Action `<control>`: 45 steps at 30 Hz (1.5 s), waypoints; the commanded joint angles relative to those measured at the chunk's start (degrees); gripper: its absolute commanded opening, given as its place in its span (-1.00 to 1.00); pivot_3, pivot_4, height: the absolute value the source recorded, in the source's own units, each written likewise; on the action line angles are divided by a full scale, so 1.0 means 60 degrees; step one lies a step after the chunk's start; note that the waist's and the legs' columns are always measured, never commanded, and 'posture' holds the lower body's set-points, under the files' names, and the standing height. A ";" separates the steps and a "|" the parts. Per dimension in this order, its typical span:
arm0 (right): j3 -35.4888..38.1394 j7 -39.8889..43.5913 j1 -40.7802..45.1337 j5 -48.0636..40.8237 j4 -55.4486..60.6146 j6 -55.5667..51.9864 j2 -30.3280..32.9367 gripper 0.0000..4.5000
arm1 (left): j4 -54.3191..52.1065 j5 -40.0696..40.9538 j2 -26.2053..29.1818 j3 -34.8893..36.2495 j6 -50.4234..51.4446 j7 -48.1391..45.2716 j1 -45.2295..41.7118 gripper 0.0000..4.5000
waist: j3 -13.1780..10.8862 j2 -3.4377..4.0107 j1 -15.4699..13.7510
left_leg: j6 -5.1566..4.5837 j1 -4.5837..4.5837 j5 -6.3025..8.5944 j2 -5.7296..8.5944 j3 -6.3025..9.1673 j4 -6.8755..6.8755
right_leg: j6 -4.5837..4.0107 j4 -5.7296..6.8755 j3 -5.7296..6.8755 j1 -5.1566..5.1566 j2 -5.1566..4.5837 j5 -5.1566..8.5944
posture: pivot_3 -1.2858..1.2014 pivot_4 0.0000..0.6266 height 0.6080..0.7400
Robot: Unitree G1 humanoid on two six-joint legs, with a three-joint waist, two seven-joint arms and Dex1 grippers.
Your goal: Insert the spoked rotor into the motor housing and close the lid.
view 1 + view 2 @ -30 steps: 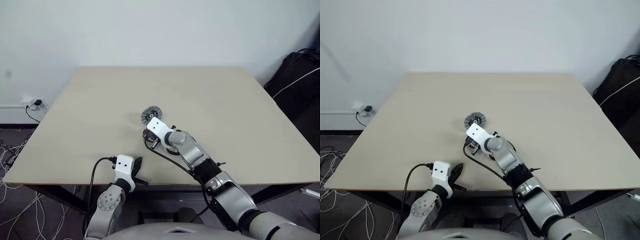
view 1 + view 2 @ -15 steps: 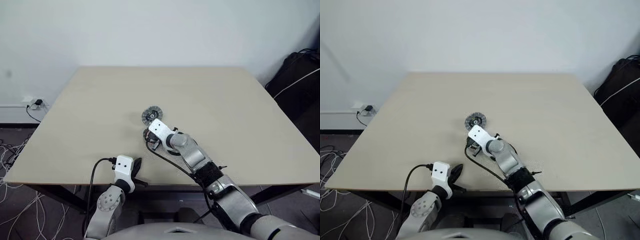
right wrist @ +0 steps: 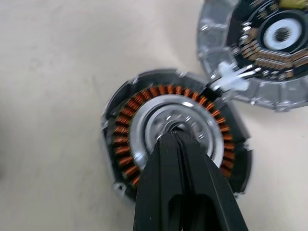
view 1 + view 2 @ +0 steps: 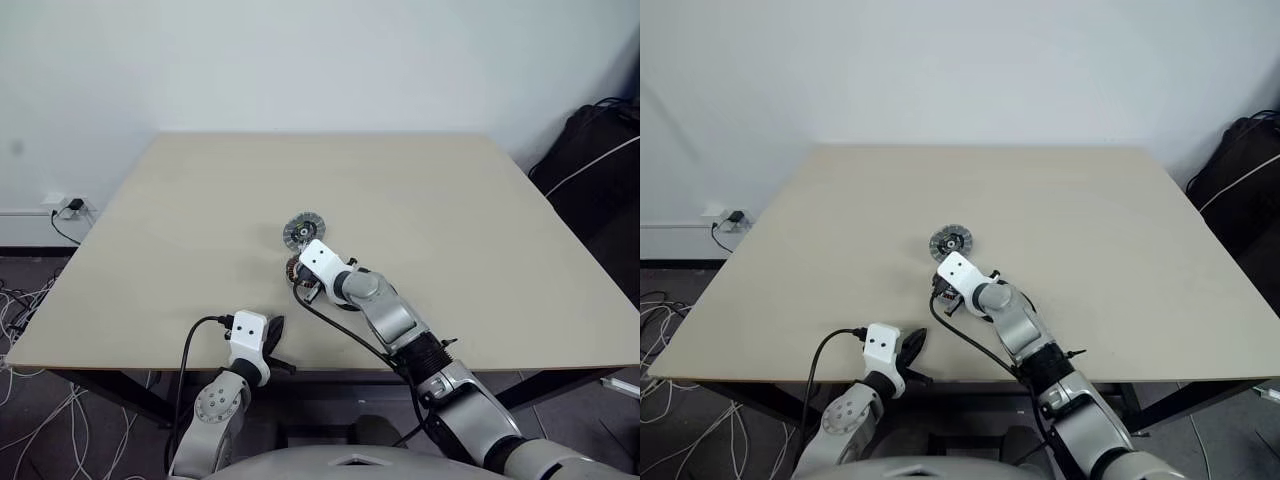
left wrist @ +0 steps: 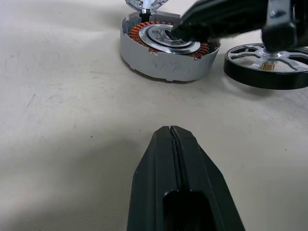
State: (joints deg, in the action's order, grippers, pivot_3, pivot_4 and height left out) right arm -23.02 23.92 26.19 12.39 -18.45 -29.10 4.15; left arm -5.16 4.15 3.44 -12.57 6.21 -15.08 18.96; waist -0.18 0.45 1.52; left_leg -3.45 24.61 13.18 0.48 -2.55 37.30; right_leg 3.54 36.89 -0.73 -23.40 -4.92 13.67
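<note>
Beige tabletop (image 4: 180,250), motor housing (image 3: 175,137) flat with windings facing up, clenched right end effector (image 3: 177,139) on its centre, spoked rotor (image 5: 269,65) flat beside, left end effector (image 5: 171,132) clenched empty.

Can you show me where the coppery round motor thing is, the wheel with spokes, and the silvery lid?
motor housing (image 3: 126,126), right wrist view, on its copper windings.
spoked rotor (image 5: 269,72), left wrist view, on its dark outer rim.
lid (image 3: 219,45), right wrist view, on its grey outer ring.
</note>
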 commanded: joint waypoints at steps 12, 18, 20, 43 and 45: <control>-0.0059 -0.0138 0.0739 0.0036 -0.1550 0.0553 -0.0465 -0.99 | -0.0428 0.0042 -0.0038 -0.0037 -0.0056 0.0029 -0.0082 -1.00 | -0.0002 0.0003 0.0015 | 0.0000 -0.0002 0.0000 0.0002 -0.0001 0.0000 | -0.0001 0.0000 -0.0003 0.0002 -0.0002 0.0000 | 0.03 -1.00 1.00; 0.0068 -0.0310 0.0830 -0.0034 -0.1789 0.0962 -0.0695 -0.99 | -0.0444 0.0034 -0.0042 -0.0031 -0.0058 0.0042 -0.0053 -1.00 | 0.0006 0.0007 0.0038 | 0.0001 -0.0014 0.0000 -0.0002 0.0001 -0.0001 | 0.0000 0.0013 -0.0002 0.0005 -0.0028 -0.0001 | 0.03 -1.00 1.00; 0.0302 -0.0342 0.0828 -0.0223 -0.1553 0.1325 -0.0737 -0.99 | -0.0443 0.0028 -0.0036 -0.0038 -0.0055 0.0037 -0.0052 -1.00 | 0.0003 0.0010 0.0046 | 0.0001 -0.0013 0.0000 -0.0003 0.0002 -0.0001 | 0.0001 0.0016 -0.0001 0.0004 -0.0027 -0.0002 | 0.03 -1.00 1.00; 0.0692 -0.0589 0.0787 -0.0410 -0.1472 0.1394 -0.0745 -0.99 | -0.0496 0.0053 0.0019 -0.0033 -0.0045 0.0030 -0.0018 -1.00 | -0.0004 0.0018 0.0071 | 0.0001 -0.0006 0.0000 0.0000 0.0002 -0.0001 | 0.0001 0.0007 -0.0002 0.0003 -0.0025 -0.0001 | 0.03 -1.00 1.00; 0.1008 -0.0517 0.0653 -0.0739 -0.0667 0.0749 -0.0798 -0.99 | -0.0493 0.0058 0.0019 -0.0028 -0.0039 0.0027 -0.0021 -1.00 | -0.0007 0.0021 0.0069 | 0.0001 -0.0003 0.0000 0.0000 0.0002 -0.0001 | 0.0001 0.0006 -0.0002 0.0000 -0.0026 -0.0001 | 0.03 -1.00 1.00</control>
State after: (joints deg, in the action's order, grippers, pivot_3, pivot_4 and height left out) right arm -19.15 20.87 29.54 9.59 -28.00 -22.65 -0.20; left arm -5.29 4.15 3.59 -12.82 6.27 -14.99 19.30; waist -0.22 0.58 1.93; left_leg -3.44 24.61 13.18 0.47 -2.54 37.29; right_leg 3.55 36.93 -0.75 -23.42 -5.08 13.67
